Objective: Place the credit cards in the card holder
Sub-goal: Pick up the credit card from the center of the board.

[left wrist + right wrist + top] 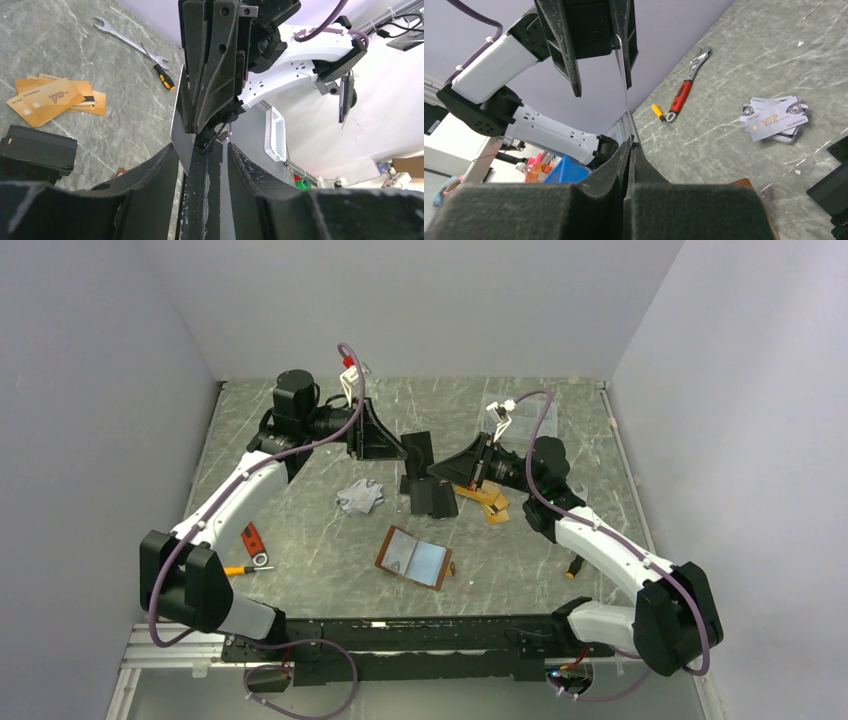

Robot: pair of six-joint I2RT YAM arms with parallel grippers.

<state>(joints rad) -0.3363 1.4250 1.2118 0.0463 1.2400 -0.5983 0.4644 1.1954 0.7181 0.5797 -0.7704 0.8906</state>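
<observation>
Black card (418, 452) is up off the bench (520, 560), held mid-air between the two grippers. Right gripper (628, 149) is pressed together on one edge, pinching it. Left gripper (202, 150) has its fingers spread either side of the opposite edge, with a gap showing, so not clamped.

Rest of the credit cards are on the bench, read off the top view from the held card:
- black pile (436, 498) at 5 o'clock, just below
- silver-grey pile (360, 497) at 8 o'clock
- orange-gold pile (52, 99) at 4 o'clock, partly under the right gripper

Card holder (414, 558) lies open and flat at 6 o'clock, well apart from the piles, nearer the arm bases.

Red-handled wrench (254, 543) and yellow screwdriver (238, 569) are at 8 o'clock by the left arm. Clear box (520, 408) is at 2 o'clock near the back edge.
</observation>
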